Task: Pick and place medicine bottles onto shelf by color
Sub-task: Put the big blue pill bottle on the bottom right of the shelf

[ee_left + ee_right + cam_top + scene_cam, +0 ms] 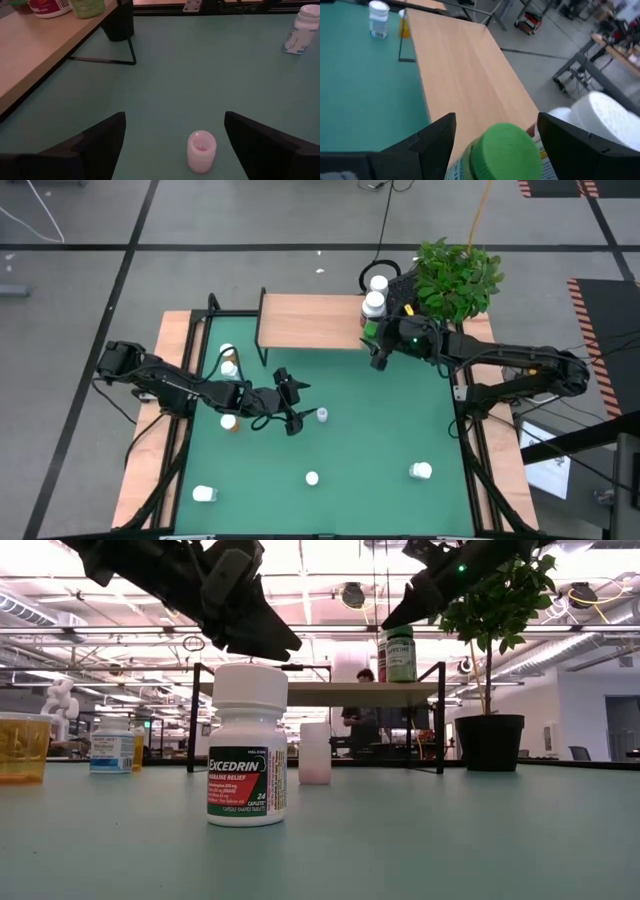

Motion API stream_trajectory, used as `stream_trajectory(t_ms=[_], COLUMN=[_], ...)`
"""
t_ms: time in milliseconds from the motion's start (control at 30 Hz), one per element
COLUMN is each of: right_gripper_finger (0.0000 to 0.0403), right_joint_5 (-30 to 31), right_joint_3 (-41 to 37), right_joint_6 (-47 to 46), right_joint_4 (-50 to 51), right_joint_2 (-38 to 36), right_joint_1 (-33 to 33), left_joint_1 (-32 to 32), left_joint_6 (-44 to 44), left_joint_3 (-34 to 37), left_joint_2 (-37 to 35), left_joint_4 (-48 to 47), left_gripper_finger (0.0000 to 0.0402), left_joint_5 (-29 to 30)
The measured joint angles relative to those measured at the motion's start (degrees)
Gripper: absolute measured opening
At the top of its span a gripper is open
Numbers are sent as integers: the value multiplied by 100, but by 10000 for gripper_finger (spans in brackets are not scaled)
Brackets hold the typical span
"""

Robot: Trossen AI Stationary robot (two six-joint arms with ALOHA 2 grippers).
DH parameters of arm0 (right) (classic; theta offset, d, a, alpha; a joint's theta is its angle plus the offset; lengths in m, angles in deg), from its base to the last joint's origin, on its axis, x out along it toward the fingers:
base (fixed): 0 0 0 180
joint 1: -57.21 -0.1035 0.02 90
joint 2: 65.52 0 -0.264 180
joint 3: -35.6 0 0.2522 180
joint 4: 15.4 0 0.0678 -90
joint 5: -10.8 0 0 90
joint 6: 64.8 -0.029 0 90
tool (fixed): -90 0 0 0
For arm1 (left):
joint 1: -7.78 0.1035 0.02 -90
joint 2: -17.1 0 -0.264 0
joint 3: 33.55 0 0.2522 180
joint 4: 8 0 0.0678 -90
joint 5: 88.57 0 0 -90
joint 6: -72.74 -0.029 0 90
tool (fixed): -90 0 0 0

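Observation:
The shelf [310, 322] stands at the far side of the green mat. On its right end stand a green bottle with a green cap [505, 150], also in the low view [401, 653], and two white-capped bottles [376, 292]. My right gripper [378, 348] hovers over the green bottle, open, with a finger on either side of its cap [492, 145]. My left gripper [298, 408] is open at mid-table. A small pale pink bottle [201, 151] stands upright on the mat between and just beyond its fingertips, untouched; it also shows in the high view [322, 416].
Other bottles stand on the mat: an Excedrin bottle [247, 750] near the front, two white ones [204, 494] [421, 471], an orange one [229, 421], and two by the shelf's left legs [229, 360]. A potted plant [455, 278] stands beside the shelf's right end.

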Motion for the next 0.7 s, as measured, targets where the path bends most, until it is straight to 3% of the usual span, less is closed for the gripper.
stream_trajectory(t_ms=[200,467,600,700], right_gripper_finger=[276,277,277,277], right_joint_5=[0,-21,-834,-1056], right_joint_3=[1,2,4,7], right_joint_6=[975,999,697,177], right_joint_4=[-134,-547,-548,-468], right_joint_2=[0,0,12,74], right_joint_1=[-280,-760,-1244,-1642], left_joint_1=[24,107,107,107], left_joint_6=[-158,-15,-42,-48], left_joint_3=[0,4,4,4], left_joint_2=[0,2,2,2], left_joint_4=[-38,-252,-264,-264], left_gripper_finger=[340,340,340,340], left_joint_5=[2,141,179,177])
